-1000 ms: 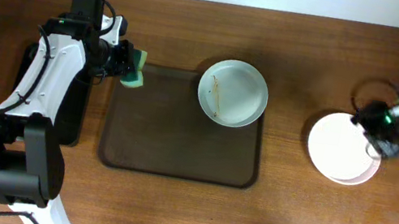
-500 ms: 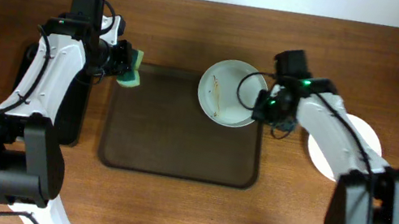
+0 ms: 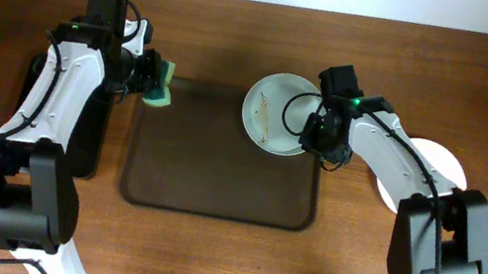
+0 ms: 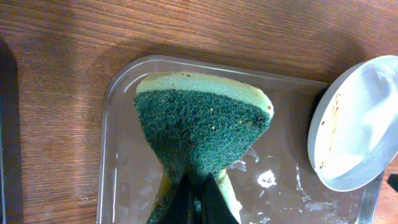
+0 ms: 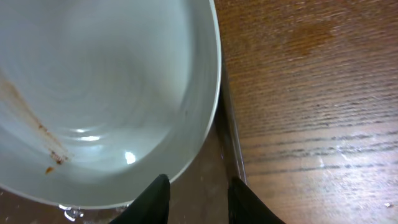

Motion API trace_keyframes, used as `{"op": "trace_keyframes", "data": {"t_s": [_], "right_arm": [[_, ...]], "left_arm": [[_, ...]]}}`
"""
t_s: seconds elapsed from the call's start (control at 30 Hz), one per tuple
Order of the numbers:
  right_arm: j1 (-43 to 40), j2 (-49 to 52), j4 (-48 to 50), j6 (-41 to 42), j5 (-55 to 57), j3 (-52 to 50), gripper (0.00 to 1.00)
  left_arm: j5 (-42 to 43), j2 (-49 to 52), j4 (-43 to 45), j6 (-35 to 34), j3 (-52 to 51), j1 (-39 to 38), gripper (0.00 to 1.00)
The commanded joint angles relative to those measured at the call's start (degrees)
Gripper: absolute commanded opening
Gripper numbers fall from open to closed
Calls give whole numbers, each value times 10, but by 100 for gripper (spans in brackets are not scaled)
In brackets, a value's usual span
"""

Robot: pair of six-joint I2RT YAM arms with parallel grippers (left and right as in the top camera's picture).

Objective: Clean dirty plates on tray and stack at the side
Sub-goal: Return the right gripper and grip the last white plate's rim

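A pale blue-green plate (image 3: 278, 113) with a brown smear sits in the back right corner of the dark brown tray (image 3: 217, 173); it also shows in the right wrist view (image 5: 106, 93) and the left wrist view (image 4: 360, 124). My right gripper (image 3: 316, 140) is open right at the plate's right rim, above the tray's corner (image 5: 199, 199). White plates (image 3: 422, 184) lie stacked on the table to the right, partly hidden by my right arm. My left gripper (image 3: 148, 80) is shut on a green sponge (image 4: 199, 134) over the tray's back left corner (image 4: 118, 124).
A smaller black tray (image 3: 94, 131) lies at the left under my left arm. The table's back edge meets a white wall.
My right arm has swung left from the white stack to the blue-green plate's right rim and then crept slightly closer. The left arm and sponge have not moved.
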Motion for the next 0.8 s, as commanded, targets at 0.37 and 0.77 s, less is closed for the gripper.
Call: {"op": "trace_keyframes", "data": {"t_s": [0.37,0.77], "right_arm": [[2,36,22,8,-5,3,9],[37,36,-45,-5,-103,23,4]], "left_arm": [[-2,3,6,-6,-5,0,1],[-2,3,6,-5,-5,0,1]]}}
